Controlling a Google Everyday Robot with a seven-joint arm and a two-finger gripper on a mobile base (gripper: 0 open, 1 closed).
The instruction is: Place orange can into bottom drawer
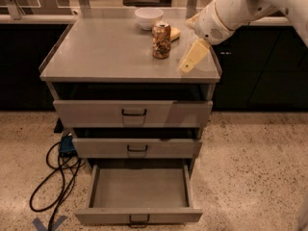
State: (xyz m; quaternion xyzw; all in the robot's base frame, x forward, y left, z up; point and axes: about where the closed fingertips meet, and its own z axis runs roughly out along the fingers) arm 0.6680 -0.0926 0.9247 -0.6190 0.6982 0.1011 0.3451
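The orange can (161, 40) stands upright on the grey cabinet top (106, 52), toward its front right. My gripper (186, 67) hangs just right of the can and a little nearer the front edge, apart from it, pointing down and to the left over the top. The bottom drawer (139, 189) is pulled out near the floor, and nothing lies in its tray. Its small dark handle (138, 219) shows on the front.
A white bowl (148, 17) sits behind the can, with a yellow sponge (175, 32) beside it. The top drawer (132, 113) and middle drawer (137, 148) stand slightly out. Black cables (55, 177) lie on the floor at the left.
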